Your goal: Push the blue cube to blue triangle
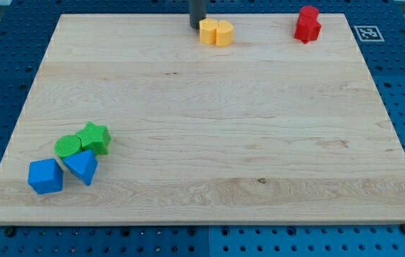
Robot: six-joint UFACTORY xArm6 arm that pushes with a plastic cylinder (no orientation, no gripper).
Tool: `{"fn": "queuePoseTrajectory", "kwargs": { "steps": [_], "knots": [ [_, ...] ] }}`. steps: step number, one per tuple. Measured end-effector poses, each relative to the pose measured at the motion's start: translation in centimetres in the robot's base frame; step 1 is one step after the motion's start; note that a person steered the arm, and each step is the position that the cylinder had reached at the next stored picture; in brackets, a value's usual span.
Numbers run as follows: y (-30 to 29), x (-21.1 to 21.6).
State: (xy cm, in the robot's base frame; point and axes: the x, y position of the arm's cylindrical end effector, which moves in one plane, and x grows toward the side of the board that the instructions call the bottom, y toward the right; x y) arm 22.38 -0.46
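Observation:
The blue cube (45,176) lies at the board's lower left. The blue triangle (81,166) lies just to its right, with a narrow gap or light contact between them. My tip (196,26) is at the view's top, touching the board just left of an orange block (208,31). It is far from both blue blocks.
A green round block (67,146) and a green star (95,137) sit right above the blue triangle. A yellow block (223,33) touches the orange one. A red block (307,24) stands at the top right. The wooden board (202,128) has a marker tag (367,33) beside it.

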Motion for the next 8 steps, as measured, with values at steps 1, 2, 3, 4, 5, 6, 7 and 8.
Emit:
{"fn": "queuePoseTrajectory", "kwargs": {
  "steps": [1,2,3,4,5,6,7,8],
  "knots": [
    [2.8,0.1],
    [5.8,0.7],
    [7.9,1.9],
    [9.2,3.3],
    [9.2,4.8],
    [9.2,6.6],
    [9.2,7.7],
    [9.0,7.7]
  ]
}}
